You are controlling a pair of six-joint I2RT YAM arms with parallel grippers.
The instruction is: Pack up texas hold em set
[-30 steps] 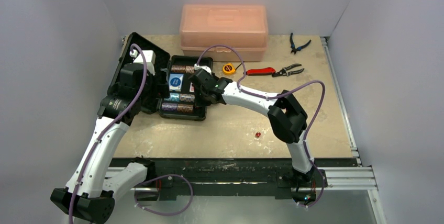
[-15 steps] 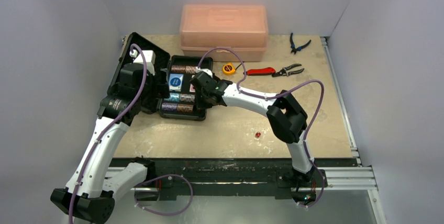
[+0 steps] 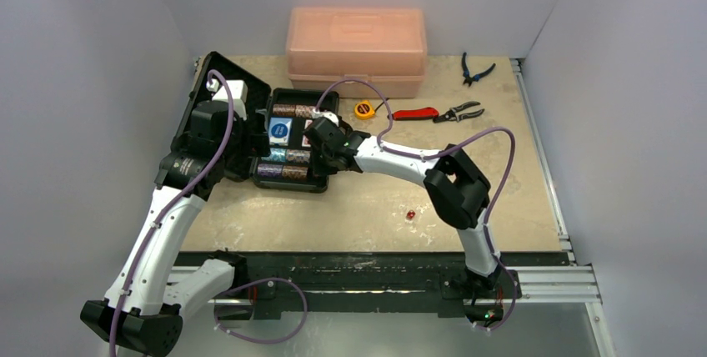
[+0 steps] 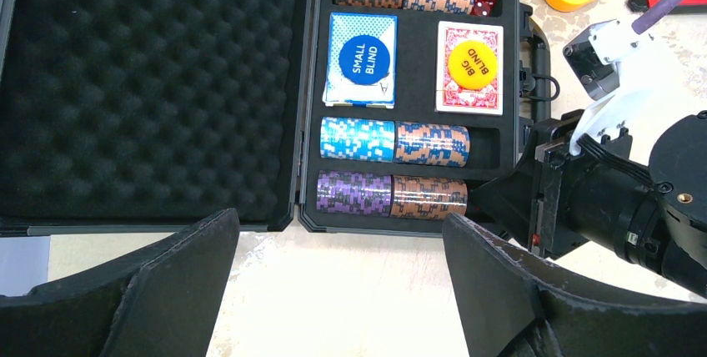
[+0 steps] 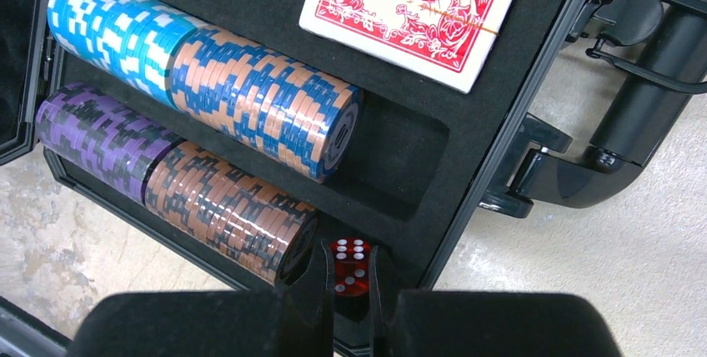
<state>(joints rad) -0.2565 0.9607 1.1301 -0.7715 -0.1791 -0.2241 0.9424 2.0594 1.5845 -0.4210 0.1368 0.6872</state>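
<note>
Jaws on the right arm pinch a red die over the near-right corner of the open black case at the bench's far-left corner, for stowing, while those on the left arm gape empty.

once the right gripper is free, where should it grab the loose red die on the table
Pinch the loose red die across two opposite flat faces, coming straight down from above. It is a small cube lying alone on the table, well apart from the case and tools, so there is room on either side of it.
</note>
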